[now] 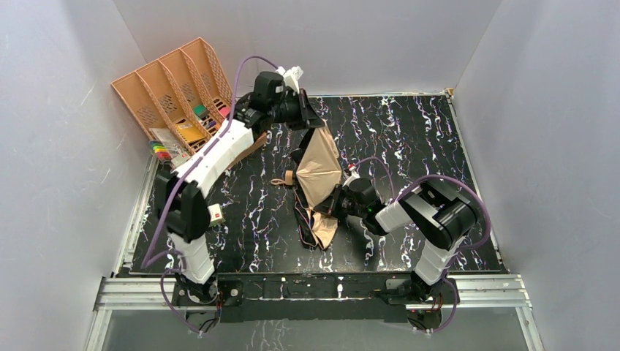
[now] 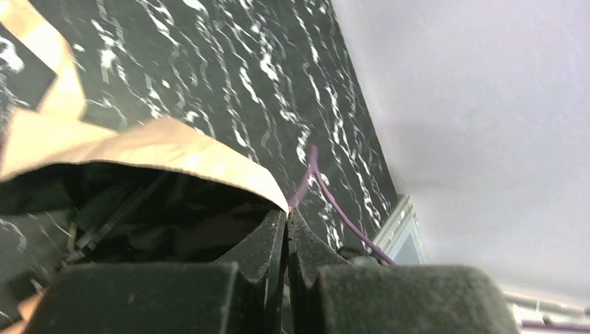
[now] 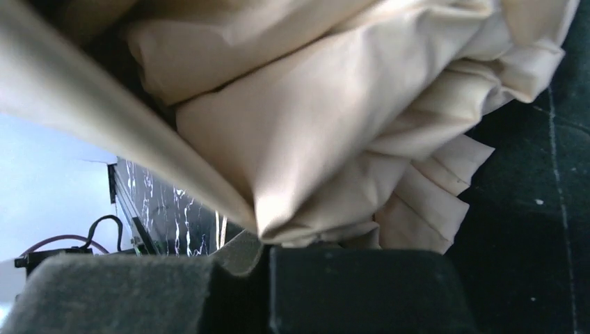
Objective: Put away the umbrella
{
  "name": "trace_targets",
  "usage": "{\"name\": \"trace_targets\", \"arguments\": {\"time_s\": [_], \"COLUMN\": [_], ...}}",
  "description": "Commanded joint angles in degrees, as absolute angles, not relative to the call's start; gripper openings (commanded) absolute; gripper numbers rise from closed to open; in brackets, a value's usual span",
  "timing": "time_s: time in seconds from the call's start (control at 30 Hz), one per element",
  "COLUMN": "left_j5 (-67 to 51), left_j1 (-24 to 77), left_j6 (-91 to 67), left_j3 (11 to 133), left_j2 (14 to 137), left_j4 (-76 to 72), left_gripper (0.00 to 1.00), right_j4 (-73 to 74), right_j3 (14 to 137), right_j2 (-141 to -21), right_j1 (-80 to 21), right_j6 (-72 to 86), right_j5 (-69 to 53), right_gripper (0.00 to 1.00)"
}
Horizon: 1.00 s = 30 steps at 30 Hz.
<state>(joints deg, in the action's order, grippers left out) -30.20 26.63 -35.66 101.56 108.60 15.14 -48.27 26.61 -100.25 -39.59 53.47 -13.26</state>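
Both jaws pinch the loose umbrella (image 1: 320,172) lying mid-counter (image 1: 417,146).
The left jaws are closed on the cloth's far corner, holding it raised. The right jaws are closed on a fold at the near end, their tips buried in cloth. The handle (image 1: 289,178) is small and blurry, and the underside is lost in shadow.

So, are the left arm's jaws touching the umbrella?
Touching. In the left wrist view, the left gripper has its jaws shut together, and a corner of the umbrella fabric is pinched right at their tips.
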Motion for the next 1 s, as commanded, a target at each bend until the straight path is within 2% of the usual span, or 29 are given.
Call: {"name": "trace_targets", "arguments": {"time_s": [0.0, 0.27, 0.37, 0.57, 0.83, 0.97], "left_j5": [-23.45, -14.89, -13.54, -10.96, -9.40, -9.96], "left_j1": [32.54, 41.72, 43.97, 48.20, 50.44, 50.62], "left_j6": [-33.49, -34.68, -36.98, -41.10, -43.76, -43.44], "left_j3": [93.66, 67.44, 57.02, 38.67, 28.27, 27.60], "left_j2": [94.53, 79.89, 73.86, 67.85, 68.64, 71.93], "left_j4": [12.96, 3.00, -3.51, -15.19, -24.70, -26.27], "left_gripper": [0.00, 0.00, 0.00, 0.11, 0.46, 0.48], "right_j4": [-41.50, -41.59, -41.29, -36.50, -22.93, -16.74], "right_j3": [26.62, 26.91, 26.42, 25.67, 24.63, 23.66], "right_j2": [-101.24, -99.19, -96.16, -87.45, -73.97, -67.14], "right_j1": [-40.38, -40.42, -40.38, -40.76, -40.94, -40.90], "right_j6": [53.87, 52.90, 51.54, 47.97, 44.49, 43.62], "right_j5": [-10.84, -11.70, -12.52, -13.67, -11.21, -9.48], "right_gripper": [0.00, 0.00, 0.04, 0.11, 0.14, 0.14]}}
